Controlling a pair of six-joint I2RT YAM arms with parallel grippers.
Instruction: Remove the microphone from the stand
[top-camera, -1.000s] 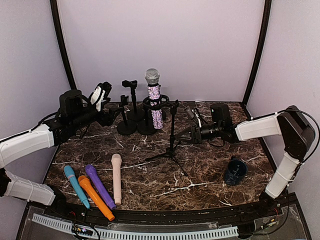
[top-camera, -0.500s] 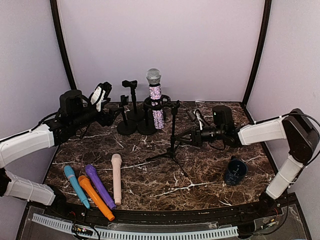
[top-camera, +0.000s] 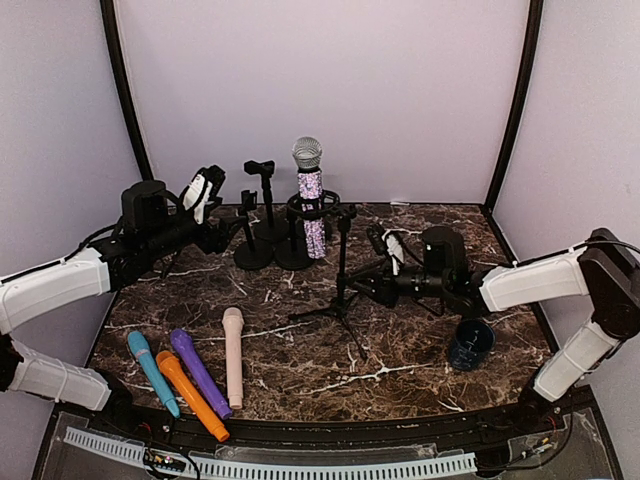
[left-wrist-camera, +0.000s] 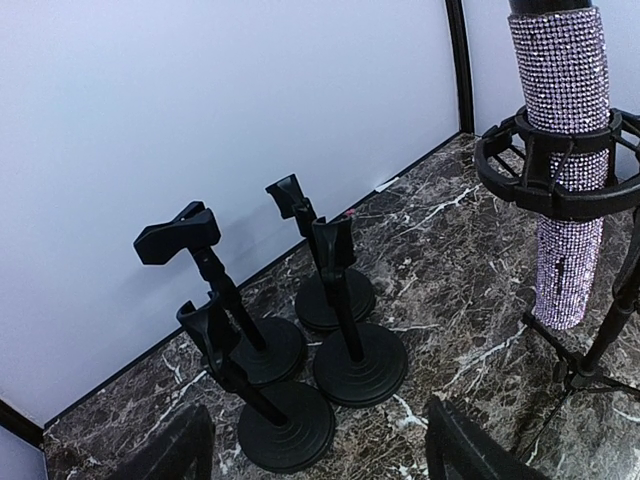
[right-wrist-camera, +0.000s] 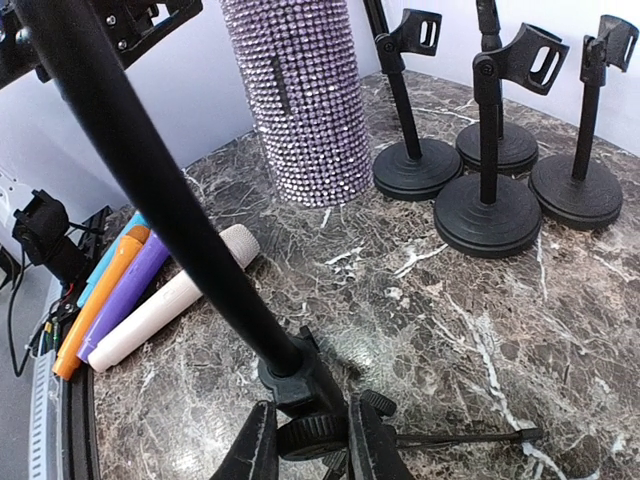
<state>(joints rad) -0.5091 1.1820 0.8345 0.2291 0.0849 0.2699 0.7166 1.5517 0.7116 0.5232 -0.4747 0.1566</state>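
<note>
A glittery purple microphone (top-camera: 310, 200) with a silver head stands upright in the black ring mount (top-camera: 312, 210) of a tripod stand (top-camera: 344, 262). It also shows in the left wrist view (left-wrist-camera: 565, 150) and the right wrist view (right-wrist-camera: 300, 100). My right gripper (top-camera: 362, 283) is shut on the stand's lower hub (right-wrist-camera: 305, 385), low on the pole, with one finger on each side (right-wrist-camera: 312, 442). My left gripper (top-camera: 228, 234) is open and empty (left-wrist-camera: 315, 455), left of the microphone, above the small desk stands.
Several small black desk stands (top-camera: 255, 255) (left-wrist-camera: 350, 360) cluster at the back left. Blue (top-camera: 152, 372), orange (top-camera: 190, 395), purple (top-camera: 200, 372) and cream (top-camera: 233, 355) microphones lie at the front left. A dark blue cup (top-camera: 470, 342) sits at the right.
My right arm has turned its gripper, which has stayed at the tripod pole. The left arm has barely moved.
</note>
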